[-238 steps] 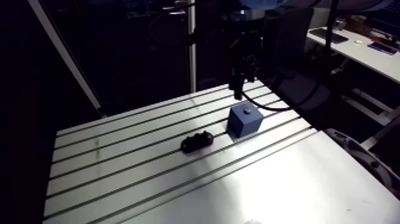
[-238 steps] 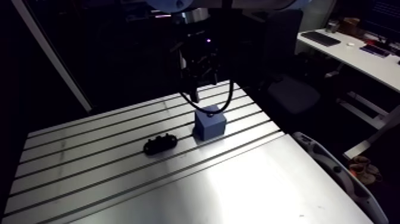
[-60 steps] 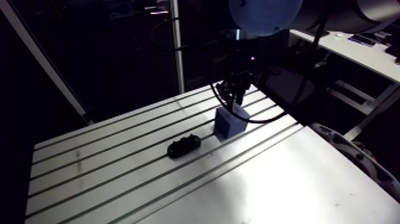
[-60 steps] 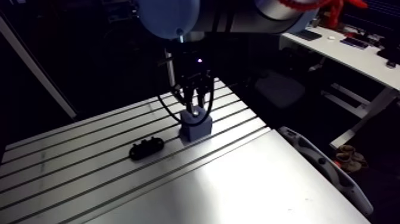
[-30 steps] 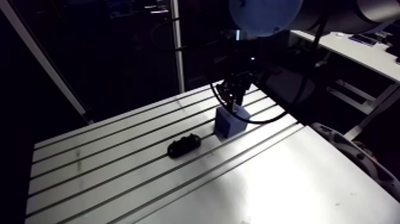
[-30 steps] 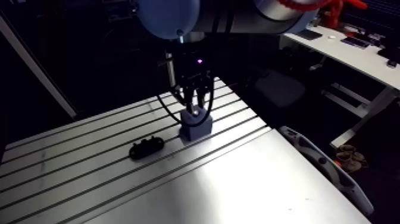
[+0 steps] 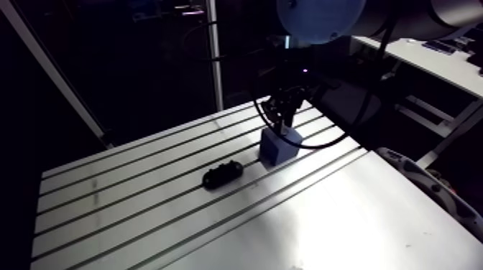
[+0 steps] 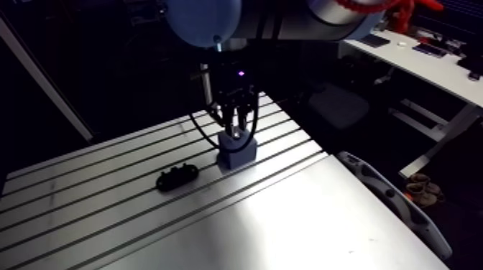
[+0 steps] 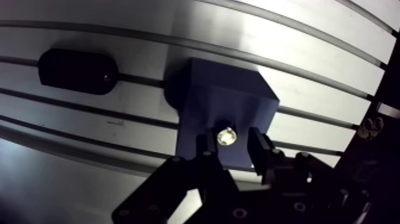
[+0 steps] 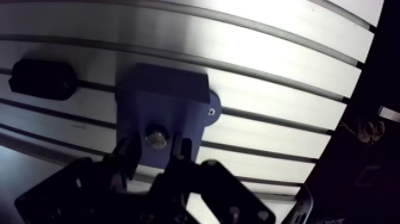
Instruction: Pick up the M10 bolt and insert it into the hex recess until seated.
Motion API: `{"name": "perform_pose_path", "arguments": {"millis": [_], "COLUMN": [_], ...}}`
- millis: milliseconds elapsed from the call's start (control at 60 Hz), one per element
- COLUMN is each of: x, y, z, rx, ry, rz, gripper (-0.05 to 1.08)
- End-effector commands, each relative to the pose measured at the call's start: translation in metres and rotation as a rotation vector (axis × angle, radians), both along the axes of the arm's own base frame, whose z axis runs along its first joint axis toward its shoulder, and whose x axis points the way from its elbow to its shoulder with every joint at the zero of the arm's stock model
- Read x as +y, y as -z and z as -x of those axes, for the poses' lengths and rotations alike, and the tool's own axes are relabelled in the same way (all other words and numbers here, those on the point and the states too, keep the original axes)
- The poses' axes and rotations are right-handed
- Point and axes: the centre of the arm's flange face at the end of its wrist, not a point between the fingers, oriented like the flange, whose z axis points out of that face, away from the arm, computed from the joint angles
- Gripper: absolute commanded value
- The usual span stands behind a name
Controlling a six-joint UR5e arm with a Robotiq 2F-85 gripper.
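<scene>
One bolt (image 9: 226, 136) shows its small, round, shiny metal head from above, right between the fingers (image 9: 203, 148). It stands on the top face of the block (image 9: 229, 98). How deep it sits cannot be told.

The gripper (image 9: 231, 142) is dark, with blocky matte fingers. It hangs just over the block, its fingers spread to either side of the bolt head. A strip of blue shows between the head and each fingertip, so the fingers are apart and nothing is pinched.

The block is a matte blue cube with flat faces and crisp edges, directly under the gripper. A rounded tab (image 10: 211, 110) sticks out at its base on one side, with a tiny dot in it. Whether that is a screw or a hole cannot be told.

Ahead of the gripper and off to one side lies a black piece (image 9: 77, 71). It is oblong with rounded ends and a dull finish, carries one small glint near an end, and lies along a slot. It is near the block but not touching it.

Everything rests on the table (image 9: 286, 47), bright brushed aluminium with long, dark, parallel slots (image 9: 280, 24).
</scene>
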Motion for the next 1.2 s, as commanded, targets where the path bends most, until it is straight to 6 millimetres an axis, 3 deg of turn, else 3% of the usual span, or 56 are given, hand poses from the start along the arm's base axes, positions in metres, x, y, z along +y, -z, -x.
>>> {"name": "perform_pose_path", "arguments": {"millis": [17,1200], "x": [-0.0001,0.0004], "y": [0.0009,0.0089], "z": [0.0001,0.0006], "rx": [-0.002,-0.017], "ry": [0.000,-0.003], "rz": [0.001,0.009], "gripper": [0.60,0.63]}}
